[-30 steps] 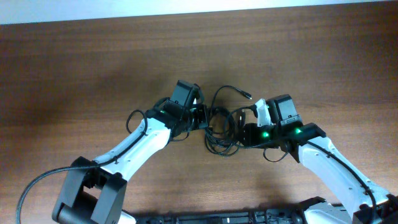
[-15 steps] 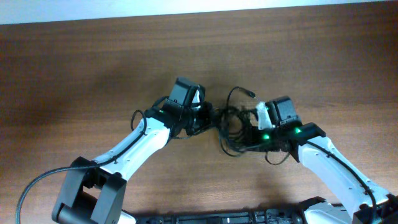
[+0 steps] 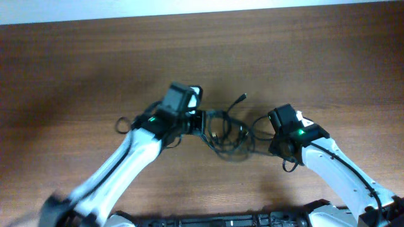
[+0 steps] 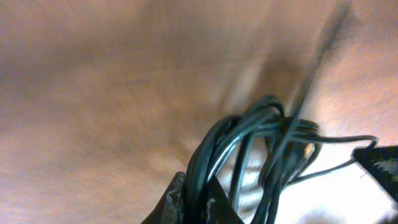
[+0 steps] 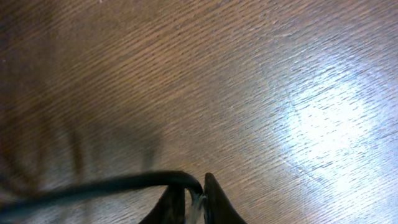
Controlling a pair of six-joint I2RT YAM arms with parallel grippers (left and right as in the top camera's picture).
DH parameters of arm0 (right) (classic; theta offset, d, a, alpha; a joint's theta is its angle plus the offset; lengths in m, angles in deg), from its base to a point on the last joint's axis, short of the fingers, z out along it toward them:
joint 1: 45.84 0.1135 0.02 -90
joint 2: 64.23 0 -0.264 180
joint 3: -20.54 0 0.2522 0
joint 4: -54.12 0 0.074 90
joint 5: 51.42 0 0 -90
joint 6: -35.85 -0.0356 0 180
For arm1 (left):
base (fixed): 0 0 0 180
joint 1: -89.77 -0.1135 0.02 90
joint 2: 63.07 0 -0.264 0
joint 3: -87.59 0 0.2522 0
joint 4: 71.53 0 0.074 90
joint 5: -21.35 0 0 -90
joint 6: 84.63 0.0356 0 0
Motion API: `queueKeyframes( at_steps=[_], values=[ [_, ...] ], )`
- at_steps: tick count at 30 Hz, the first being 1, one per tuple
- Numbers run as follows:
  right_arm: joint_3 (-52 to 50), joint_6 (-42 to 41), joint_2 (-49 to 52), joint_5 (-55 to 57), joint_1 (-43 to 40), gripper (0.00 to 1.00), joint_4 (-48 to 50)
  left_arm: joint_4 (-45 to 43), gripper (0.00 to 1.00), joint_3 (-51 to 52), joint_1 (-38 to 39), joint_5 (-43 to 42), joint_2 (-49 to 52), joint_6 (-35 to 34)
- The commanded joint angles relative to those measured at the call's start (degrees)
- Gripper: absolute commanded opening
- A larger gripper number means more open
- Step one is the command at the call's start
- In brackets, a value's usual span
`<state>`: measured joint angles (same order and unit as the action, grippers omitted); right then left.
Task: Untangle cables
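Overhead | arms (image 3: 136, 151) angled inward | left jaws, right jaws pinch cables (image 3: 222, 131)

Robotics lab bench, this: bare wood-grain surface (image 3: 76, 63), white left arm (image 3: 126, 161) and right arm (image 3: 338, 165) showing green status lights, pale wall (image 3: 189, 7) behind.

Cables (image 3: 222, 135) held up off the table (image 3: 76, 63) between the left jaws and the right jaws.

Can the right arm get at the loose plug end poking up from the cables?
Probably not yet: the right gripper is shut on a cable strand. Once it lets go, the plug end sticks out clear of the cables, nothing covering it.
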<state>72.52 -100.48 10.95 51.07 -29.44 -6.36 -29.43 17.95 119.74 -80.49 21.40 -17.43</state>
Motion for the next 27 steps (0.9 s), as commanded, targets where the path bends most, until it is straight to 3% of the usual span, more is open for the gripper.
queueKeyframes(
  at_steps=[1, 4, 5, 6, 9, 11, 13, 16, 18, 21, 27],
  values=[
    [-0.59, -1.16, 0.2, 7.89, -0.74, 0.11, -1.53, -0.35, 0.0, -0.87, -5.6, 8.94, -15.08, 7.28],
    [-0.57, -1.16, 0.2, 7.52, -0.74, 0.15, -1.53, -0.39, 0.0, -0.87, -10.51, 1.42, -22.08, 7.26],
    [-0.59, -1.14, 0.2, 6.21, -0.74, 0.19, -0.7, -0.39, 0.0, -0.87, -11.28, -6.32, -21.59, 7.28],
    [-0.59, 0.72, 0.2, 2.21, -0.74, 0.32, 1.64, -0.35, 0.0, -0.85, -11.28, -8.52, -19.87, 7.32],
    [-0.59, 22.49, 0.2, -20.94, -0.74, 0.4, 13.09, -0.11, 0.0, -0.85, -11.28, -8.61, -12.48, 7.54],
    [-0.59, 26.62, 0.2, -27.96, -0.74, 0.42, 15.45, -0.13, 0.0, -0.85, -11.23, -12.09, -4.79, 8.74],
    [-0.59, 26.6, 0.2, -27.98, -0.74, 0.42, 15.56, -0.42, 0.0, -0.85, -9.92, -17.2, 3.43, 9.88],
    [1.29, 26.62, 0.04, -33.14, -0.74, 0.45, 16.13, -2.34, 0.0, -0.85, -4.09, -17.97, 11.28, 9.88],
    [3.17, 28.15, 0.04, -33.83, -0.74, 0.49, 16.17, -4.39, 0.0, -0.85, 0.09, -18.01, 12.33, 10.14],
    [3.5, 39.32, 0.04, -41.99, -0.74, 0.49, 17.25, -4.83, 0.0, -0.85, 4.46, -25.75, 12.33, 18.62],
    [3.48, 41.66, 0.04, -39.01, -0.68, 0.48, 16.74, -5.14, 0.0, -0.85, 4.48, -32.09, 12.33, 22.47]
  ],
)
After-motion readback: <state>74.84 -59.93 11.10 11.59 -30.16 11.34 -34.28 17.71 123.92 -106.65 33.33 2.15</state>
